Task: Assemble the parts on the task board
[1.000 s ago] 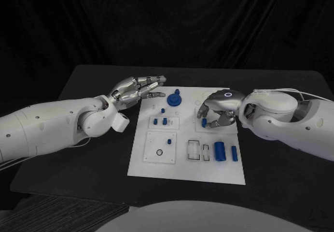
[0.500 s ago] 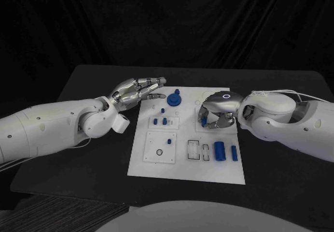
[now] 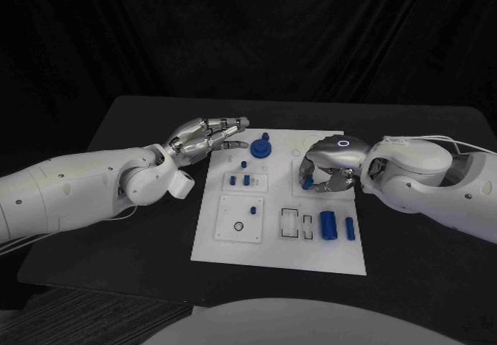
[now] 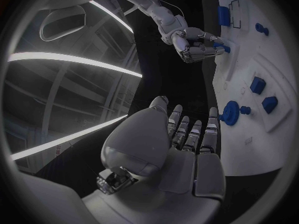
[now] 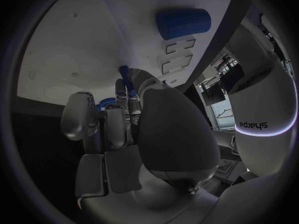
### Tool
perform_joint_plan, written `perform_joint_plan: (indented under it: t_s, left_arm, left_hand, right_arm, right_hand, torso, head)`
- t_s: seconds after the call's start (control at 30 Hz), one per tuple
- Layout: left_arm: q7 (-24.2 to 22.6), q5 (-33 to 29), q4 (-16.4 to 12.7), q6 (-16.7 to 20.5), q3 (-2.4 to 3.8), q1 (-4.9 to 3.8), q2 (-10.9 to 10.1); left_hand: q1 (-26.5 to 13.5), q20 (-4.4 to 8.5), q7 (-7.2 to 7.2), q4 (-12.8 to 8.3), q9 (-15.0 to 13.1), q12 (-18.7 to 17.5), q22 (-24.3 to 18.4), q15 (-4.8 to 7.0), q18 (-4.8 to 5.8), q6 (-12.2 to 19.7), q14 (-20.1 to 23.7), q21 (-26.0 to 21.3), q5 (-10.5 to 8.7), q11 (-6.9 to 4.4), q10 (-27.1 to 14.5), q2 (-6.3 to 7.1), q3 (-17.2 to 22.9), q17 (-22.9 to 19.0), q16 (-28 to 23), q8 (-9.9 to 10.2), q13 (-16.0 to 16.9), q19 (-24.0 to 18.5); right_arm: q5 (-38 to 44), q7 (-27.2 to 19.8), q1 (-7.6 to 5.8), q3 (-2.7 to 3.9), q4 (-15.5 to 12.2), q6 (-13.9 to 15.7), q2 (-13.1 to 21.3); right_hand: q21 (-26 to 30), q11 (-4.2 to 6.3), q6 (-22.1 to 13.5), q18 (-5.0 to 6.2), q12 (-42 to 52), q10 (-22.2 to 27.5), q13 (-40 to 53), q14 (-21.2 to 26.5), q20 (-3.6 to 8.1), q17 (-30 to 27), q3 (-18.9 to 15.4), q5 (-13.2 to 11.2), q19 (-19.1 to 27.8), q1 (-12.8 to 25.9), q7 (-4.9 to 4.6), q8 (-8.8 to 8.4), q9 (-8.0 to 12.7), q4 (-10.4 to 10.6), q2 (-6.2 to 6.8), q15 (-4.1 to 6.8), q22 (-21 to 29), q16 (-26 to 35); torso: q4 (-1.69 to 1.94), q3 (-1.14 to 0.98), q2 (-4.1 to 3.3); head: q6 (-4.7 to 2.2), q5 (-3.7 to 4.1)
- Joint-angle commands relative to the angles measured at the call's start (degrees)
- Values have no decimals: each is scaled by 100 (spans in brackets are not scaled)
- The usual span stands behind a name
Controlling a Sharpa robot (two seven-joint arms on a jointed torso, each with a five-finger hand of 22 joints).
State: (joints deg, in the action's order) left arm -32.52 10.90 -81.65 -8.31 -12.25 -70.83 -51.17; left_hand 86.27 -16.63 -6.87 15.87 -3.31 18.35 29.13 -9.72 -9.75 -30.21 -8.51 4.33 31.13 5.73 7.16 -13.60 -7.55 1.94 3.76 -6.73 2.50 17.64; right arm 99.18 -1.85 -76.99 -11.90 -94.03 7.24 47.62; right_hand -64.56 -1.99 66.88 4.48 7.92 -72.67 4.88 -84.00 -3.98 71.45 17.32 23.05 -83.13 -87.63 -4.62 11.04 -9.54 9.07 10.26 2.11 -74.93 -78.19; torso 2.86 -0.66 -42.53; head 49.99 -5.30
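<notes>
Assembly looks partly done: several blue parts lie loose near the task board's front edge. Right hand pinches a small blue part; left hand hovers released, fingers apart.

I see a black table under dim light, dark curtain folds behind it, grey ribbed floor at the near corner, bright ceiling light strips overhead

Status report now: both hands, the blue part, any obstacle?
Left hand open, hovering at task board far-left corner. Right hand pinching small blue part over the board. Nothing in the way.
</notes>
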Motion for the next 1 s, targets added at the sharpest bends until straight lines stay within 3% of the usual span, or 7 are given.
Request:
perform_joint_plan:
  t_s: [0.03, 0.33, 0.53, 0.73, 1.0]
  left_arm:
    - [-30, -25, -4, -92, 5, 9, 13]
    - [-9, -25, 7, -87, 5, 11, 24]
    - [-30, -25, 25, -43, 5, 13, 28]
    - [-42, -26, 55, -16, 5, 16, 24]
    - [-49, -26, 65, 87, 5, 18, 7]
  left_hand:
    - [57, 1, -5, -3, -9, 29, 5, -26, 33, -26, 2, 17, 18, 24, 0, -5, 34, 0, 24, -32, 4, 48]
    - [64, -1, -20, -5, -13, 38, 1, -26, 33, -62, 3, 20, 22, 41, 8, -10, 50, 0, 27, -44, 5, 55]
    - [63, 4, -32, -3, -12, 33, -80, -16, 35, -51, 29, 4, 17, 55, 7, -6, 57, -6, 16, -43, 3, 1]
    - [57, 21, -54, 10, -10, 25, -155, 39, 34, -45, 81, -28, 8, 81, 0, 10, 79, -16, -2, -44, 1, -72]
    - [-113, 34, -76, 87, -10, 39, -250, 75, 11, -56, 102, -61, -51, 103, 2, -12, 46, -15, 3, -55, 2, -177]
  right_arm:
    - [8, -13, -80, 2, -103, 229, 50]
    - [-82, 88, -373, 3, -447, 317, 185]
    - [-205, 148, -444, 3, -783, 209, 100]
    - [-239, 162, -448, 3, -917, 19, -305]
    - [-20, 159, -375, 4, -720, -310, -960]
  right_hand:
    - [-7, 0, 42, 28, -11, -47, 6, -252, 42, 19, 14, 1, 13, -32, -92, 8, -349, -39, -95, 31, -879, -40]
    - [-5, -17, -3, 25, -36, -46, 7, -257, 37, 48, 43, -34, 19, -34, -112, -15, -384, -71, -111, 17, -878, -58]
    - [5, -47, -100, 25, -81, -24, 5, -259, 22, 60, 77, -21, 27, -4, -142, -80, -407, -101, -103, -7, -876, -65]
    - [10, -60, -198, 27, -114, -18, 6, -261, 9, 79, 118, 0, 32, 24, -160, -164, -405, -134, -76, -19, -875, -78]
    - [30, -89, -261, 31, -172, 30, -3, -266, -8, 105, 200, 21, 42, 27, -188, -237, -400, -180, -86, -40, -870, -96]
  torso:
    - [-3, -2, 1]
    - [-1, 6, 4]
    - [-6, 7, -1]
    - [1, 7, 1]
    - [2, -4, -10]
  head:
    - [1, -12]
    - [1, -33]
    - [1, -36]
    - [1, -29]
    - [1, -80]
